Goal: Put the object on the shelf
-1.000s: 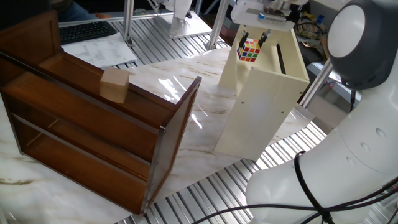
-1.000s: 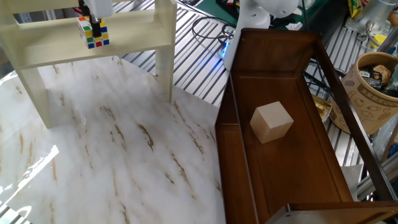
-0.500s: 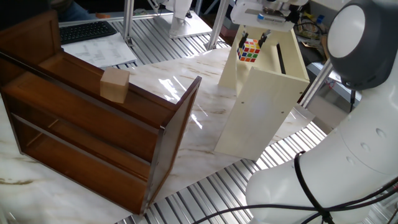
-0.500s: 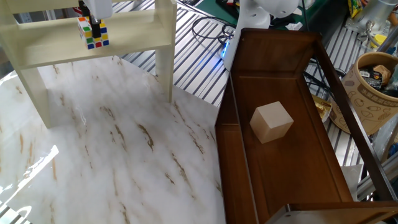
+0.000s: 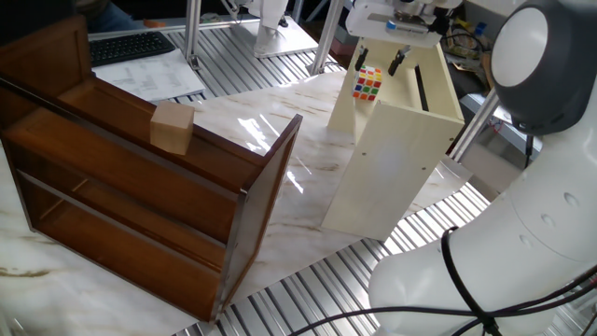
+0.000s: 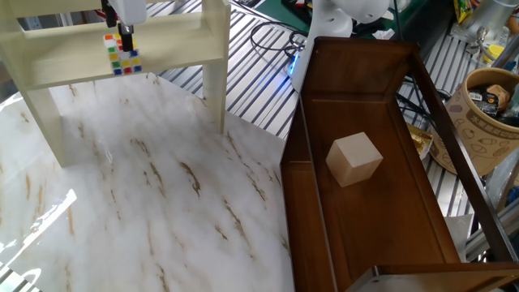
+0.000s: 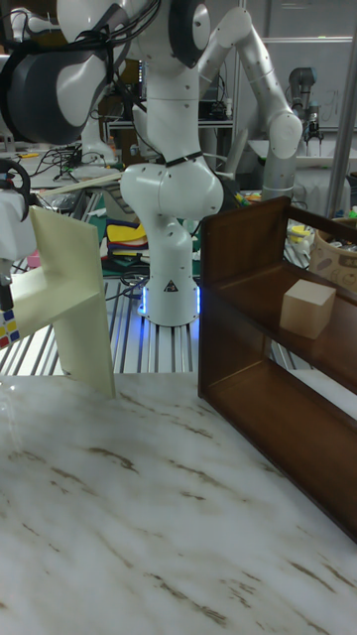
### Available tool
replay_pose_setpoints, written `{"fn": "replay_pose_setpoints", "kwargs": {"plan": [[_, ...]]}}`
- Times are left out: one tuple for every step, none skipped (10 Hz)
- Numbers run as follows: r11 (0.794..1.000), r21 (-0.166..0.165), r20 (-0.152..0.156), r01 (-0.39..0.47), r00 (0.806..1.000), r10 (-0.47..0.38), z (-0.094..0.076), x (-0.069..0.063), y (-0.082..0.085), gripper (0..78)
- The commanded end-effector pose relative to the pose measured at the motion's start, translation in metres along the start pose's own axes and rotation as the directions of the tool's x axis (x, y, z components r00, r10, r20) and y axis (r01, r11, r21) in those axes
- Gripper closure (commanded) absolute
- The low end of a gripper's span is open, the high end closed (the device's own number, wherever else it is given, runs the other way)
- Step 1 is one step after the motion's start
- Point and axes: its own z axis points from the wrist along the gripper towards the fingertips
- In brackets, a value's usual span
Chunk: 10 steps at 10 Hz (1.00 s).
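Observation:
The object, a small cube with coloured stickers [image 5: 367,83], sits just below my gripper [image 5: 379,63] at the top of the cream shelf [image 5: 392,159]. The fingers stand spread on either side above it and no longer touch it. In the other fixed view the cube [image 6: 122,53] looks blurred in front of the shelf's flat board [image 6: 170,45], under the gripper [image 6: 120,32]. I cannot tell whether it rests on the board. The tall fixed view shows only a sliver of the cube [image 7: 8,327] at the left edge, beside the shelf [image 7: 74,308].
A dark brown wooden shelf unit [image 5: 140,205] lies on the marble table [image 5: 308,177], with a tan wooden block [image 5: 173,128] on one of its boards. A keyboard and papers [image 5: 131,51] lie beyond it. My white arm base [image 7: 169,278] stands behind the table.
The gripper's fingers have spread apart and let go of the cube. The cube has dropped a little below them and shifted slightly sideways.

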Motion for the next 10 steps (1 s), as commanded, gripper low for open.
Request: {"fn": "replay_pose_setpoints", "kwargs": {"plan": [[1.000,0.004,0.008,-0.011,1.000,0.011,-0.002,-0.001,0.000,0.1],[1.000,0.004,0.008,-0.011,1.000,0.011,-0.002,-0.001,0.000,0.1],[1.000,0.007,-0.003,0.002,1.000,-0.002,-0.009,0.000,0.007,0.1],[1.000,0.011,-0.006,-0.005,1.000,0.005,-0.014,0.000,0.012,0.1],[1.000,0.016,-0.006,-0.017,1.000,0.017,-0.020,-0.001,0.018,0.1],[1.000,0.019,-0.008,-0.024,1.000,0.024,-0.025,-0.003,0.023,0.1],[0.999,0.019,-0.011,-0.026,1.000,0.026,-0.029,-0.005,0.026,0.1],[0.999,0.019,-0.013,-0.031,0.999,0.031,-0.035,-0.007,0.032,0.1],[0.999,0.018,-0.018,-0.039,0.999,0.039,-0.043,-0.008,0.039,0.1],[0.999,0.017,-0.027,-0.046,0.999,0.046,-0.048,-0.009,0.045,0.1]]}}
